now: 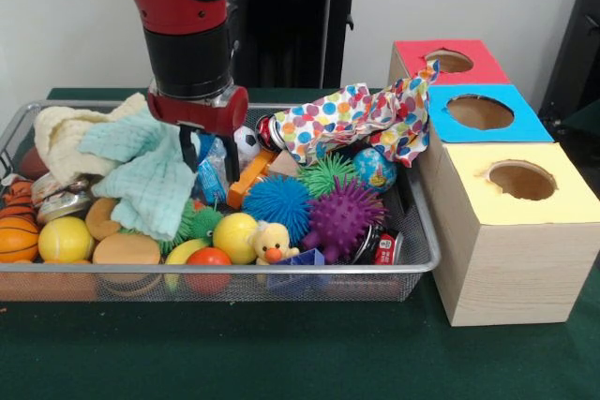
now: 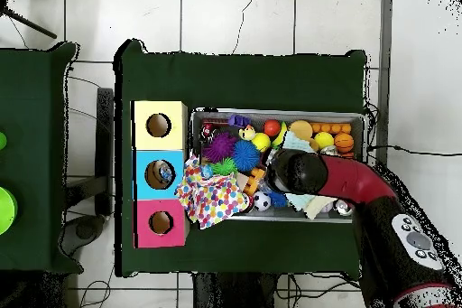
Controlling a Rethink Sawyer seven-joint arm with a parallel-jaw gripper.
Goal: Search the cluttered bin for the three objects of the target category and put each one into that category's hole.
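Jaws down inside the wire bin, buried among a pale green cloth and a blue packet; spread of jaws impossible to tell. Just beside them, toward the boxes: polka-dot cloth draped over the bin's edge onto the blue-topped box. Farther that way, red-topped box and yellow-topped box. Below the jaws, blue spiky ball, purple spiky ball, rubber duck.

You find no readable text, only blurred white marks on the red can, illegible here.
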